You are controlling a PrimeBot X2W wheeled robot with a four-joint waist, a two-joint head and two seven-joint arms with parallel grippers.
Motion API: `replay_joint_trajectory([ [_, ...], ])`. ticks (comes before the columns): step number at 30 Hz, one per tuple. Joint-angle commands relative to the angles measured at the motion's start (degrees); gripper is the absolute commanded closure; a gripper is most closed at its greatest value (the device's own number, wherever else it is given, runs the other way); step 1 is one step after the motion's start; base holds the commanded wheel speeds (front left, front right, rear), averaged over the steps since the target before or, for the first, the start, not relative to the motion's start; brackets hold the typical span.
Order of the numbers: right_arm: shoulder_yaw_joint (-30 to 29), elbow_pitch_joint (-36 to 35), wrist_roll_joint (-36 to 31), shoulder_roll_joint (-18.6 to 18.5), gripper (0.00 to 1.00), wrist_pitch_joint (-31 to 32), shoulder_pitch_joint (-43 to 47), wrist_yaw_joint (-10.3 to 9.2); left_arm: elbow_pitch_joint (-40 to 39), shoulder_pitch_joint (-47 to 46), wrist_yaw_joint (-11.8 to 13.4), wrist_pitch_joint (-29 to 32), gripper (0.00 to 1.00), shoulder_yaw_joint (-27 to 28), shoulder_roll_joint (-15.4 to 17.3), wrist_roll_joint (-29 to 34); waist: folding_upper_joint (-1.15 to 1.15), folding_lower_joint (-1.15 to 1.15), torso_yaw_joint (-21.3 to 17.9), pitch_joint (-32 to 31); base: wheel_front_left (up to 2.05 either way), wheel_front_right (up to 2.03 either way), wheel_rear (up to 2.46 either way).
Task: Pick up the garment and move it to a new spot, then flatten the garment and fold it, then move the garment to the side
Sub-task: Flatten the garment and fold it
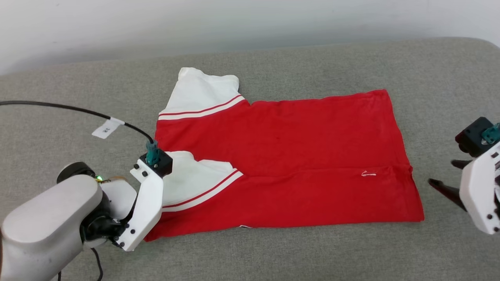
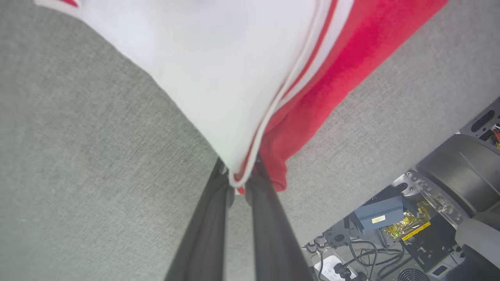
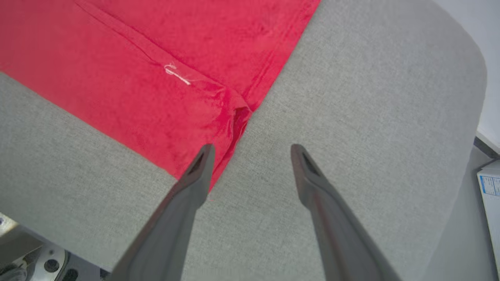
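The garment (image 1: 297,156), a red jersey with white sleeves edged in red stripes, lies partly folded on the grey padded table (image 1: 273,253). One white sleeve (image 1: 195,183) lies folded over the red body near its left end. In the left wrist view my left gripper (image 2: 239,180) is shut on the striped edge of that sleeve (image 2: 218,78). My right gripper (image 3: 252,152) hovers open over the grey surface just off the garment's (image 3: 156,78) right hem corner, one finger (image 3: 195,179) over the red edge. A small white logo (image 1: 368,174) shows near that hem.
A black cable (image 1: 78,111) with a white tag arcs over the table to my left wrist. The table's near edge, with the robot base, cables and a power strip (image 2: 336,269) below, lies close behind my left gripper. A pale wall (image 1: 234,23) rises behind the table.
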Motion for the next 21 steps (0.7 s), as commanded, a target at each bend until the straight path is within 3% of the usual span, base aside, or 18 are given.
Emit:
replay_joint_trajectory([
  [1, 0.52, -0.54, 0.42, -0.66, 0.00, 1.32, -1.21, -0.04, -0.47, -0.41, 0.04, -0.22, 1.00, 0.13, 0.12, -0.40, 0.00, 0.00, 0.13, 0.26, 0.00, 0.00, 0.00],
  [4, 2.20, -1.38, 2.25, -2.12, 0.00, 7.44, -2.72, -0.04, -2.32, -0.99, 0.03, -1.20, 1.00, 0.98, 1.06, -0.72, 0.00, 0.00, 0.44, 1.15, 0.00, 0.00, 0.00],
  [8, 3.13, 0.75, 3.67, -0.27, 0.00, 11.57, -2.97, -0.04, -3.92, -1.12, 0.02, -1.51, 1.00, 1.03, 1.84, -0.18, 0.00, 0.00, 1.08, 2.57, 0.00, 0.00, 0.00],
  [21, 9.28, 9.43, 3.89, 7.94, 0.00, 11.62, 0.16, -0.04, -5.00, -0.62, 0.24, -3.23, 1.00, 0.96, 2.30, 0.74, 0.00, 0.00, 2.34, 6.39, 0.00, 0.00, 0.00],
])
